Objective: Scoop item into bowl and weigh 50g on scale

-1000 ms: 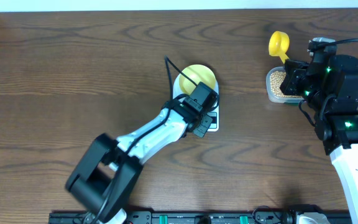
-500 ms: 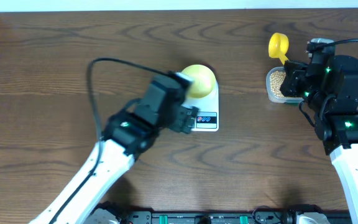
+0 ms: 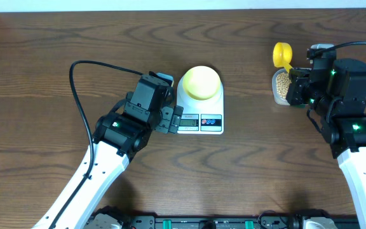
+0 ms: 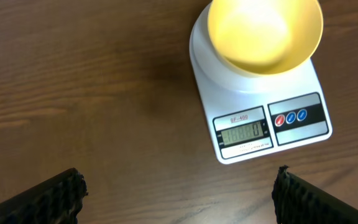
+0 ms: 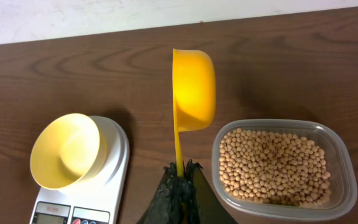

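Note:
The pale yellow bowl (image 3: pixel 200 82) stands empty on the platform of the white scale (image 3: pixel 199 122), whose display (image 4: pixel 240 133) shows digits. My left gripper (image 3: pixel 165 114) hovers just left of the scale, open, and its fingertips (image 4: pixel 61 193) are wide apart over bare wood with nothing between them. My right gripper (image 5: pixel 180 171) is shut on the thin handle of the yellow scoop (image 5: pixel 194 90). It holds the scoop's cup on edge above the table, between the scale and the tub. The beans (image 5: pixel 272 165) fill the clear tub (image 5: pixel 344 186).
The clear tub (image 3: pixel 281 88) sits at the back right, right of the scale. The left arm's black cable (image 3: pixel 81 70) loops over the table's left half. A dark rail (image 3: pixel 208 222) runs along the front edge.
My left gripper lifted away from the scale's front panel, opened wide and drew back to the left of the scale. The bowl still stands on the platform. The right arm barely moved.

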`<state>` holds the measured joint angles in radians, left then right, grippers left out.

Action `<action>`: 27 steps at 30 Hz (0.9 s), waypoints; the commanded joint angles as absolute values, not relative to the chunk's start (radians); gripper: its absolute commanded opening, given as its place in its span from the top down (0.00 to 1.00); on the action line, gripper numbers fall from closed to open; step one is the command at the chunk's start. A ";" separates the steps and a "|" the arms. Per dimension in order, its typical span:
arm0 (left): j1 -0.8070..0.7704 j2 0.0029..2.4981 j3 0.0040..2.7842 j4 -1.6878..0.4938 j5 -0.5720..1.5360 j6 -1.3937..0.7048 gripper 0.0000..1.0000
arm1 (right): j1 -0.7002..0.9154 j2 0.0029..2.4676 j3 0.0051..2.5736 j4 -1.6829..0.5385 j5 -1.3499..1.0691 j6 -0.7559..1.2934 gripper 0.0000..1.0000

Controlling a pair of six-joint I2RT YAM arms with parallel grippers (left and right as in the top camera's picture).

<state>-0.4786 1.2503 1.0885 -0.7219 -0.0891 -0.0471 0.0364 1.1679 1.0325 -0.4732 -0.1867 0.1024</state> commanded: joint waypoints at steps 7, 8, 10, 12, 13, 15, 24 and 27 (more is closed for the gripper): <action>-0.474 1.256 1.092 -0.740 -0.110 -0.038 0.02 | 0.032 1.171 1.051 -0.499 -0.186 0.118 0.99; -0.474 1.256 1.092 -0.740 -0.110 -0.038 0.02 | 0.032 1.172 1.051 -0.506 -0.186 0.118 0.99; -0.474 1.256 1.092 -0.740 -0.110 -0.038 0.02 | 0.032 1.173 1.051 -0.511 -0.187 0.118 0.99; -0.474 1.256 1.092 -0.740 -0.110 -0.038 0.02 | 0.032 1.173 1.051 -0.514 -0.192 0.118 0.99; -0.474 1.256 1.092 -0.740 -0.110 -0.038 0.02 | 0.032 1.173 1.051 -0.514 -0.194 0.119 0.99; -0.474 1.256 1.092 -0.740 -0.110 -0.038 0.02 | 0.032 1.173 1.051 -0.514 -0.194 0.119 0.99; -0.474 1.256 1.092 -0.751 -0.110 -0.038 0.02 | 0.031 1.173 1.051 -0.517 -0.192 0.114 0.99; -0.474 1.256 1.092 -0.751 -0.110 -0.038 0.02 | 0.031 1.173 1.051 -0.517 -0.193 0.114 0.99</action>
<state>-0.4786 1.2503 1.0885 -0.7483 -0.0891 -0.0471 0.0364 1.1706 1.0325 -0.5133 -0.1867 0.1059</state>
